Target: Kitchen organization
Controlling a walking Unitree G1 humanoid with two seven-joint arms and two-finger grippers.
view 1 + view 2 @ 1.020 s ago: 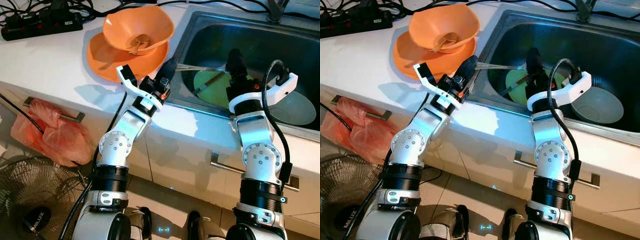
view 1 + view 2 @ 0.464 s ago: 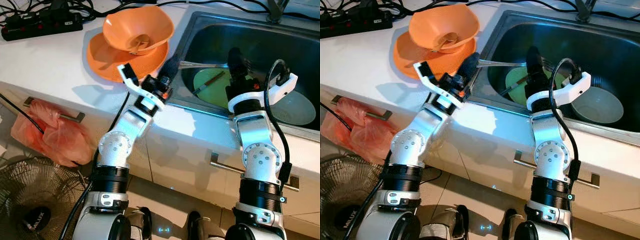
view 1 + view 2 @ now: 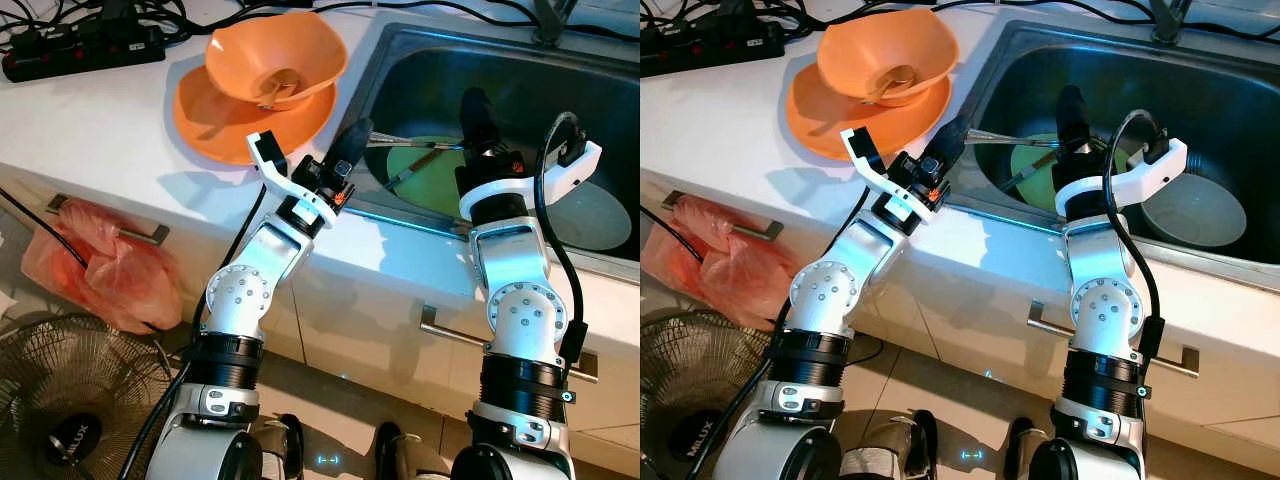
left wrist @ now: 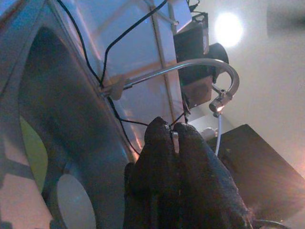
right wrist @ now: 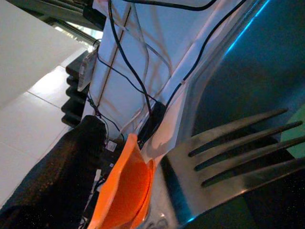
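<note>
**Fork carried out over the sink edge**

A white kitchen counter (image 3: 100, 120) runs along the left of a deep stainless steel sink (image 3: 600, 90). The left gripper (image 3: 352, 145), at the sink's near left rim, is clenched on the handle of a silver metal fork (image 3: 405, 143), holding it level above the round green plate (image 3: 430, 175) in the basin, likely to move it toward the stacked orange plastic bowls (image 3: 265, 75) on the counter. The right gripper (image 3: 476, 112) hovers over the basin by the tines; I cannot tell its grip.

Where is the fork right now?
The fork is held level over the sink, above the green plate. The left gripper pinches its handle at the sink's left edge, and its prongs reach toward the right gripper.
</note>
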